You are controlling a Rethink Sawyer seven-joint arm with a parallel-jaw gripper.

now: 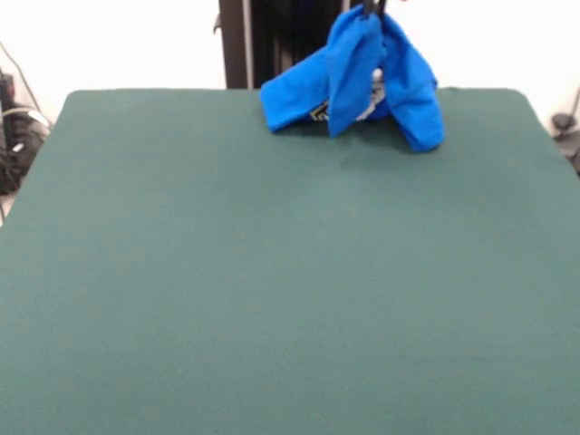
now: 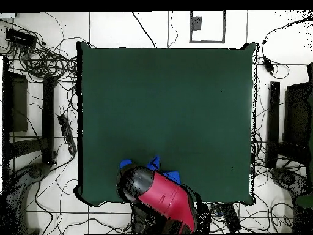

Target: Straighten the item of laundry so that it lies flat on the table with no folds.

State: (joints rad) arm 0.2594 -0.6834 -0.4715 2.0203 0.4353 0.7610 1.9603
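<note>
The royal-blue T-shirt (image 1: 349, 77) hangs bunched from my gripper (image 1: 372, 9), whose dark tips just show at the top edge of the front view. The gripper is shut on the shirt's top. The cloth falls in several folds, and its lower ends rest on the dark green table (image 1: 272, 272) near the far edge. In the overhead view my red and black arm (image 2: 162, 196) covers most of the shirt. Only small blue corners of the shirt (image 2: 154, 163) stick out beside it, close to the table's (image 2: 165, 104) bottom edge.
The robot's dark pedestal (image 1: 263, 41) stands right behind the shirt. Cables (image 2: 43, 61) and dark stands (image 2: 274, 122) lie on the floor around the table.
</note>
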